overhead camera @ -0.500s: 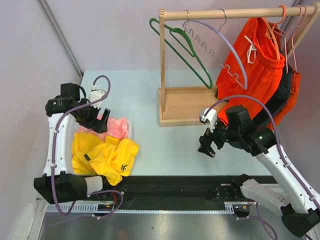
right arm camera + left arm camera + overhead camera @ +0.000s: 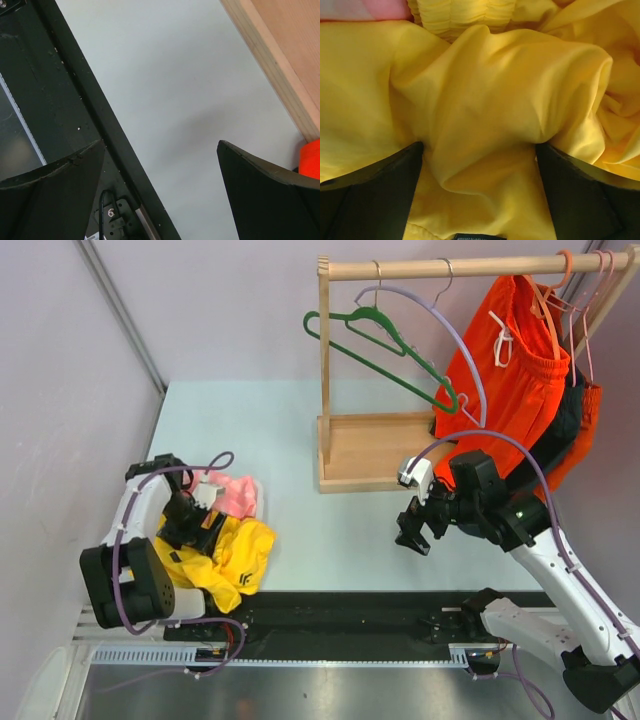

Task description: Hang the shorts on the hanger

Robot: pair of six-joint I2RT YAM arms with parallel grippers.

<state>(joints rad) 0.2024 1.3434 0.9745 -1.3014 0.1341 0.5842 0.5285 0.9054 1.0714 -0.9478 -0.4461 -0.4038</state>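
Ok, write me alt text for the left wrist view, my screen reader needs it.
The open left pincer straddles a raised fold of the yellow shorts, its dark fingers on either side, not closed on it. Crumpled yellow fabric fills nearly the whole view, with a sliver of pink cloth in the top left corner.

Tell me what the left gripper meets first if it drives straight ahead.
The shorts: a raised yellow fold lies between the open fingers of the left gripper, so it would likely press into that fabric almost at once. What lies beneath is hidden.

White "6" on black rail fitting [image 2: 113,216]; black logo [image 2: 247,578] on shorts [image 2: 212,562]
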